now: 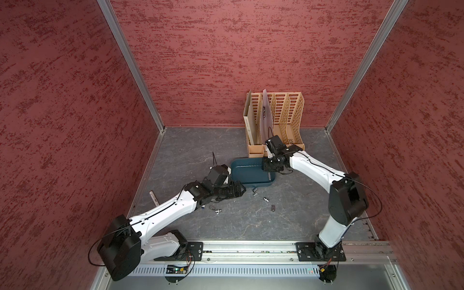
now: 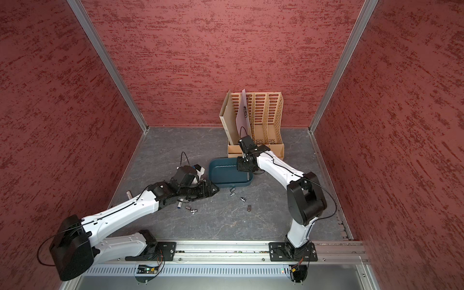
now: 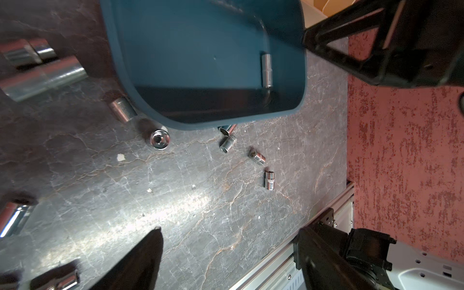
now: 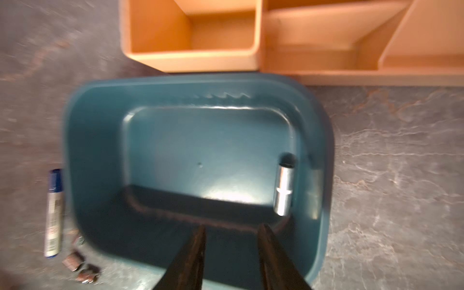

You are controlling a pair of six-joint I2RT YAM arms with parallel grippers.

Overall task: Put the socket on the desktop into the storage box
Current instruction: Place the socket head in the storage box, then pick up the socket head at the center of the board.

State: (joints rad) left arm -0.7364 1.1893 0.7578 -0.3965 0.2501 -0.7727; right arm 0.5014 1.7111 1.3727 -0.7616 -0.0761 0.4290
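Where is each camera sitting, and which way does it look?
Top views: high behind the bases, looking down at the desktop; left tool, right tool and arms show.
Left wrist: low over scattered sockets, facing the storage box; one own finger shows.
Right wrist: above the storage box, looking in; its two open fingers show.
Shared: both wrist views see the socket inside the storage box.

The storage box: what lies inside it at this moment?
One silver socket lies on its side beside a short wall of the storage box. Otherwise the visible floor is bare; the right gripper covers a small part.
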